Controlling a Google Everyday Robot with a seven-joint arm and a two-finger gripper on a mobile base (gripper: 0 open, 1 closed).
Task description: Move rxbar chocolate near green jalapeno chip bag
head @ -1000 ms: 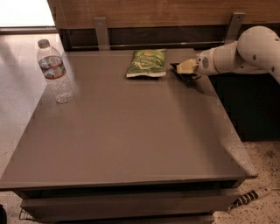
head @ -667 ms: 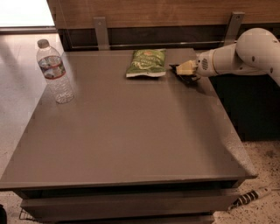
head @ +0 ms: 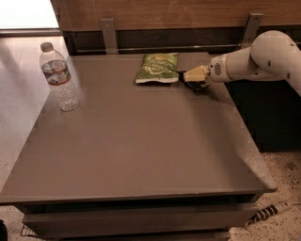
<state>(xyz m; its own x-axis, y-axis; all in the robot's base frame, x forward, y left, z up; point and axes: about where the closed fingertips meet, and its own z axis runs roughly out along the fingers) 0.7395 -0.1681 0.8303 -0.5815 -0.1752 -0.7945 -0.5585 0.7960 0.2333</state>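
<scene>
1. Camera view: nearest the lens, the front edge of a grey-brown table (head: 141, 160) ran across the frame, with a pale cable (head: 270, 212) lying on the speckled floor at the lower right.
2. Farther in, a clear water bottle (head: 59, 80) stood upright near the table's left edge, well apart from everything else.
3. Toward the far side, the white arm (head: 263, 59) reached in from the right and set the gripper (head: 194, 75) low over the tabletop. Whether the claw was clenched or released could not be told.
4. The rxbar chocolate (head: 194, 85) showed only as a dark shape directly under and against the gripper, mostly hidden by it.
5. Just left of both lay the green jalapeno chip bag (head: 158, 68), flat on the table; whether the bar touched it could not be told.
6. Behind the table rose a wooden panel (head: 164, 12).
7. Against the frames from a second before, the gripper sat at practically the same spot beside the bag, and neither the bag nor the bottle had shifted.
</scene>
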